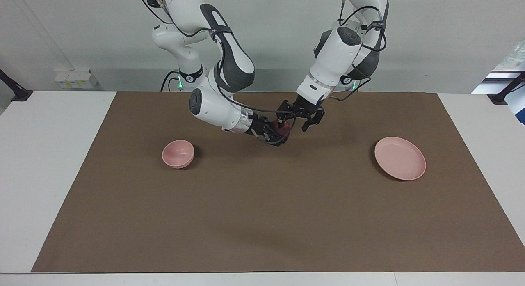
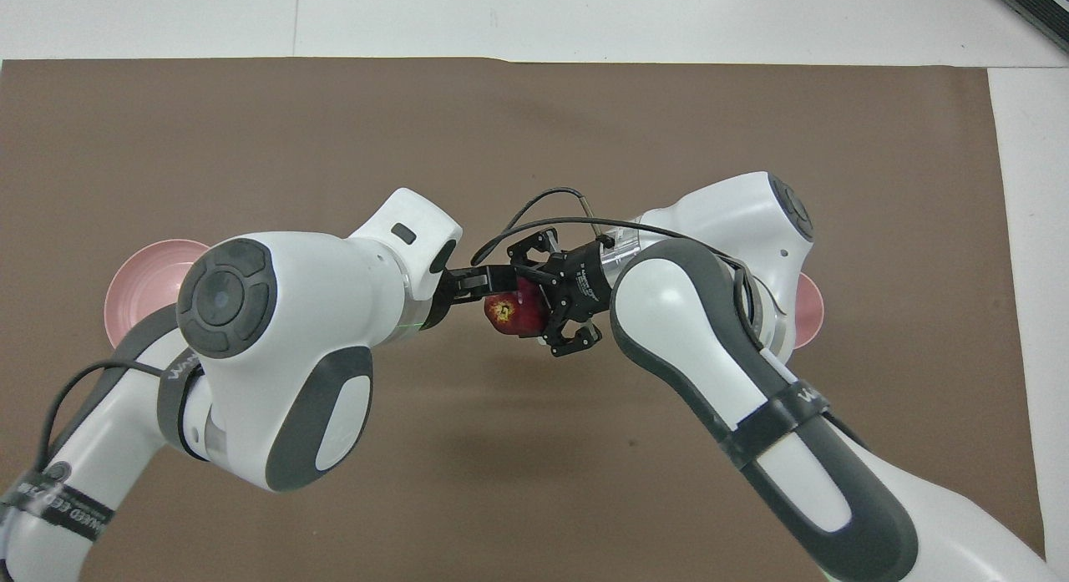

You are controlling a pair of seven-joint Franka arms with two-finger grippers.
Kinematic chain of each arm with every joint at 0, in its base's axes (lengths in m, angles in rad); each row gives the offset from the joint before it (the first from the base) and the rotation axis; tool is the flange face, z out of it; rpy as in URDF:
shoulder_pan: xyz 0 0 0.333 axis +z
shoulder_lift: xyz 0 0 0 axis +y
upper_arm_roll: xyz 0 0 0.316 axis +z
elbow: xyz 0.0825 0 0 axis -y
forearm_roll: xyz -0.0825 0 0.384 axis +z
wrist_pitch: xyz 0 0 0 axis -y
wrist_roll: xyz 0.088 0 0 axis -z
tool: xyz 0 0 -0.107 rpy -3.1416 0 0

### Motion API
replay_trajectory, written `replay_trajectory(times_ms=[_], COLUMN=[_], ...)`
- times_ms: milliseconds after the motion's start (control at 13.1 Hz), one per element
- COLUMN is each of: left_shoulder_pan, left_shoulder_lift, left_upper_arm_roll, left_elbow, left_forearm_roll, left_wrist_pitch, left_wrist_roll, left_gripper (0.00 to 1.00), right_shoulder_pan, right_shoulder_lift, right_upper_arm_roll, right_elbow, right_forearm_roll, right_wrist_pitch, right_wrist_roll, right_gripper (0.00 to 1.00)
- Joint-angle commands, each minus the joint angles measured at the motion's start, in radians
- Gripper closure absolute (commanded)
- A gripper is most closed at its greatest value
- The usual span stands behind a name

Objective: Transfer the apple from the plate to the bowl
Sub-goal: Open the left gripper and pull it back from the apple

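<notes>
Apple [image 1: 284, 130], rigid, light, waxy-slick, is clenched across its equator by right pincer [image 1: 280, 134] above bench [image 1: 262, 220] centre. Left pincer [image 1: 296, 121] is held released at its 2 o'clock, facing view.

Matt pink plate [image 1: 400, 158] and bowl [image 1: 178, 153]; glossy apple [image 2: 511, 311]; matt brown paper-like mat [image 1: 262, 212]

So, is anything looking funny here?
The apple is on neither dish: it hangs in the air between the left gripper and right gripper, over the mat between plate and bowl. Nothing spilled or broken.

Even bright light, soft shadows.
</notes>
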Motion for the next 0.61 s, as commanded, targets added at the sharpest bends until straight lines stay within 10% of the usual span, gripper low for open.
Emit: replay_trajectory(times_ms=[0, 535], left_shoulder_pan=[0.068, 0.311], left_shoulder_lift=[-0.008, -0.035], left_upper_arm_roll=[0.001, 0.001], left_elbow=[-0.006, 0.084], left_forearm_roll=[0.086, 0.277], left_wrist_pitch=[-0.098, -0.177], left_wrist_roll=[0.092, 0.504], left_gripper=[0.00, 0.00], right_shoulder_pan=[-0.063, -0.114], right_shoulder_lift=[-0.055, -0.111], right_upper_arm_roll=[0.004, -0.001], right_elbow=[0.044, 0.096], right_forearm_roll=[-0.130, -0.502], right_wrist_pitch=[-0.101, -0.253], right_wrist_roll=[-0.022, -0.275], right_gripper=[0.83, 1.00])
